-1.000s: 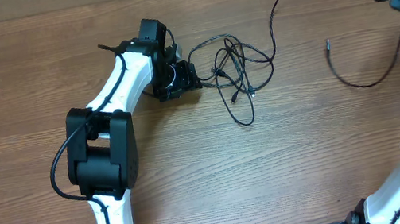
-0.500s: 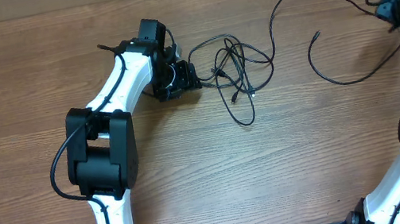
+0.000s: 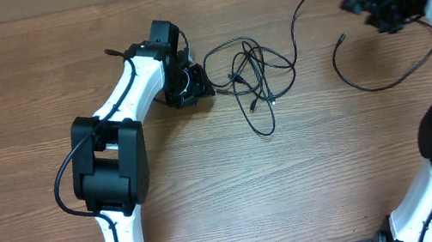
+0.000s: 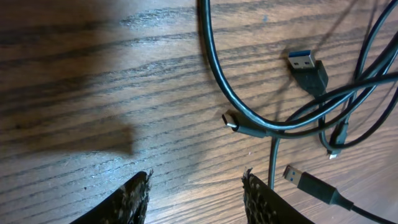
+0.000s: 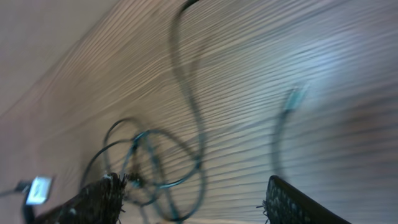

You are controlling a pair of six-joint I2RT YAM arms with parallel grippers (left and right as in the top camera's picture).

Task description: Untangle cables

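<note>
- Overhead: thin black rubber-sheathed cables (image 3: 253,71) lie knotted at table centre, toward 12 o'clock. Loops cross every which way, so the main job looks undone.
- One long strand (image 3: 384,86) is drawn out to 2–3 o'clock in an open, flat curve w/ a free tip. Its other end arches back into the knot. Judged approx. one cord part-freed, the rest left.
- Black two-finger left gripper (image 3: 203,82) on its white arm sits just beside the knot's 9 o'clock edge. Black right gripper (image 3: 356,1) is at 1–2 o'clock, by the arch of that strand.
- Brown wood-grain laminate table (image 3: 20,91): matte, smooth, flat.
- Left wrist: left gripper (image 4: 196,196) has its jaws apart w/ only bare wood between, holding nothing. At 1–3 o'clock are glossy round cords, a silver blue-tongued USB-A plug (image 4: 305,62) and a small silver-tipped USB-C plug (image 4: 231,119), which lies against a cord.
- Right wrist: v. blurred. Right gripper (image 5: 193,202) is spread wide and released, w/ nothing clamped. Soft looping cords show at 7–8 o'clock, near its rough-textured black fingers (image 5: 102,199). Whether they touch, can't tell.
</note>
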